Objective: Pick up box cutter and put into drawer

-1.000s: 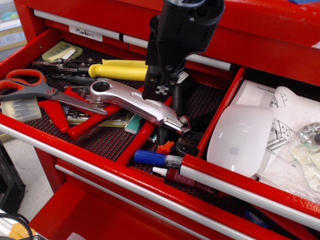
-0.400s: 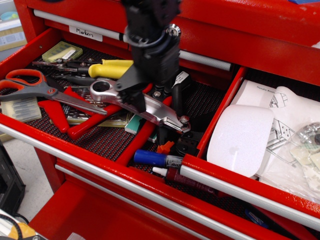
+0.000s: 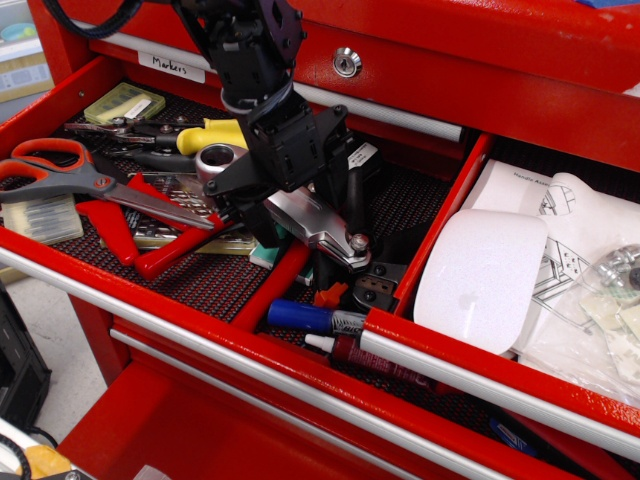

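Note:
The silver box cutter [image 3: 318, 228] lies slanted on other tools in the wide mesh-lined drawer, its round-hole end [image 3: 216, 159] to the upper left and its screw end to the lower right. My black gripper [image 3: 292, 200] has come down over the cutter's middle. One finger [image 3: 262, 222] stands at the cutter's near side, the other is hidden behind it, and the jaws look open astride the body. The narrower red drawer's silver pull bar [image 3: 480, 385] runs along its front edge at the right, and the drawer is pulled out.
Yellow-handled pliers [image 3: 205, 135], orange-handled scissors [image 3: 60, 175] and red-handled tools [image 3: 150, 255] crowd the wide drawer's left. A blue marker [image 3: 310, 318] and a dark red tube [image 3: 375, 362] lie at its front. A white mouse [image 3: 480, 280], papers and a plastic bag [image 3: 610, 300] fill the narrower drawer.
My gripper moved left and down onto the box cutter's middle. The cutter's hole end shifted slightly up and to the right.

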`<state>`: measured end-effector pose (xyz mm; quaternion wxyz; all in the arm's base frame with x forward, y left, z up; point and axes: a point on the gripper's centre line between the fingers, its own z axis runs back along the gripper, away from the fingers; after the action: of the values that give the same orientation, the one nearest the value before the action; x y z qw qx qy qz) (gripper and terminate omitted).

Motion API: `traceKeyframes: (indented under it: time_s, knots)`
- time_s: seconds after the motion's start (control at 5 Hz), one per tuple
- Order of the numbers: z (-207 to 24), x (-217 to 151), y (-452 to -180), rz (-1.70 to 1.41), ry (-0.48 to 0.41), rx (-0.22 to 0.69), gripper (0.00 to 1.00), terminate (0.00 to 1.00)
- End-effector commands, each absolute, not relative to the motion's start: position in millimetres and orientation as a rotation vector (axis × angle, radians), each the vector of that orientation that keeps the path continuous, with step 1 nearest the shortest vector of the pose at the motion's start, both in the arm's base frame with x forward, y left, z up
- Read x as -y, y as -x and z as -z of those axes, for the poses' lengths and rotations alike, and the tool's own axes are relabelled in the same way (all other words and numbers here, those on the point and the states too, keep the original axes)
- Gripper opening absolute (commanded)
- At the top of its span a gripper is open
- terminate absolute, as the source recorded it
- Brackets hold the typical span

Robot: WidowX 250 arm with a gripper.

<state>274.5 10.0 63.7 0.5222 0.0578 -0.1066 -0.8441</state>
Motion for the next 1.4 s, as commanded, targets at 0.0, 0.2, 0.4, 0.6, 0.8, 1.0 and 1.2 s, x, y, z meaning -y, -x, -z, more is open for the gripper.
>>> traceKeyframes:
  time_s: [0.0, 0.2, 0.4, 0.6, 0.8, 1.0, 1.2]
  knots:
    - [-60.1, -1.4, -279.9, 1.891, -0.15, 0.25, 1.0, 0.0]
    - [-68.7, 10.4, -277.1, 1.693, -0.188, 0.168, 0.0, 0.0]
    - [-80.3, 31.1, -281.4, 1.439, -0.177, 0.184, 0.0, 0.0]
    - [-95.3, 36.8, -286.8, 1.19, -0.139, 0.134, 0.0, 0.0]
    - [-138.2, 36.0, -286.3, 0.963, -0.167, 0.03, 0.0, 0.0]
    - [-175.0, 60.6, -281.2, 0.834, -0.167, -0.037, 0.0, 0.0]
    - [-196.3, 90.9, -276.9, 0.691, -0.135, -0.043, 0.0, 0.0]
